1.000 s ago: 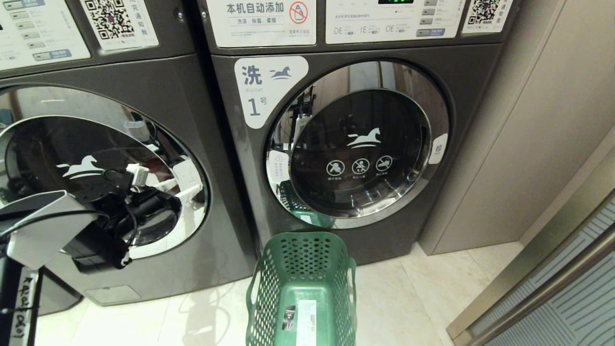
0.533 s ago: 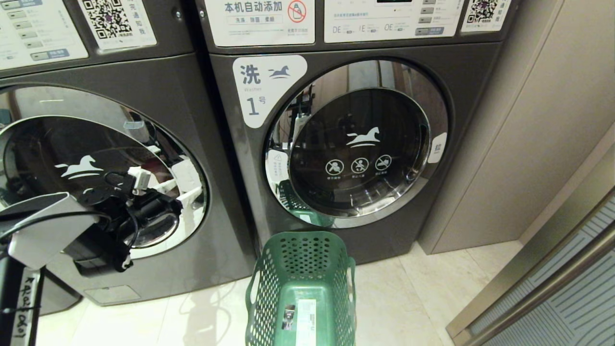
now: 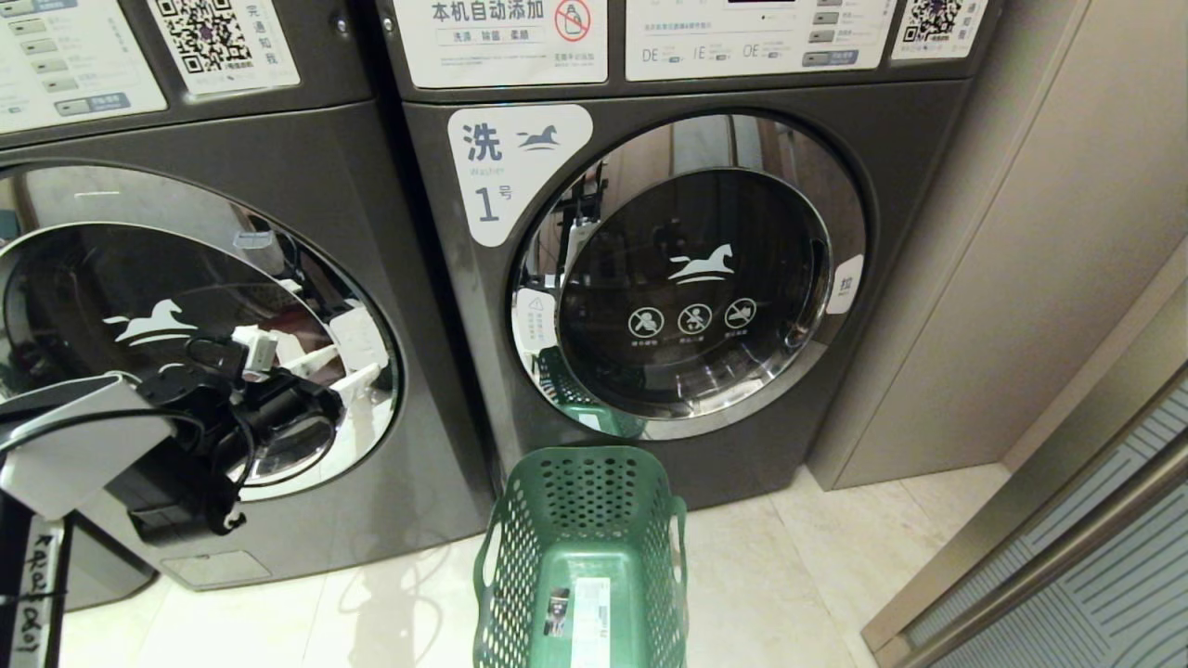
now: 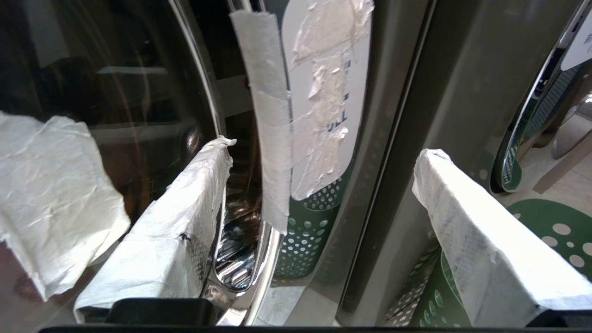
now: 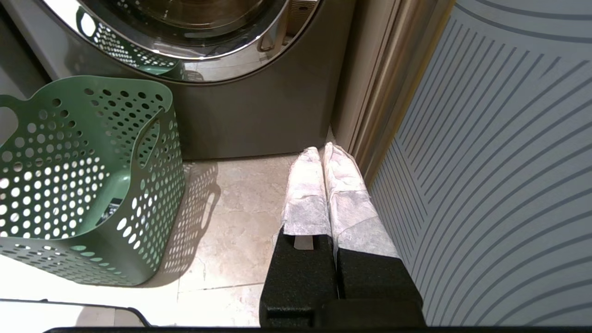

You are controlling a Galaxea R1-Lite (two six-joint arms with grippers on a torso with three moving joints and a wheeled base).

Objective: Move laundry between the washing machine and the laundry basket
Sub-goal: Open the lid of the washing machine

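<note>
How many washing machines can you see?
2. One, labelled 1, stands behind the green laundry basket. The other is to its left, partly cut off by the picture's edge. More may be hidden beyond that.

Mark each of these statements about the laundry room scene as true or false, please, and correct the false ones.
1. The green laundry basket holds red clothes. False: it is empty, with only a white sticker on its floor.
2. The door of the machine labelled 1 is closed. True.
3. The right end effector is open wide. False: its fingers are pressed together, low over the floor beside the striped panel.
4. The left end effector is open at the right edge of the left machine's door. True.
5. The basket stands on top of a machine. False: it stands on the floor before the machine labelled 1.
</note>
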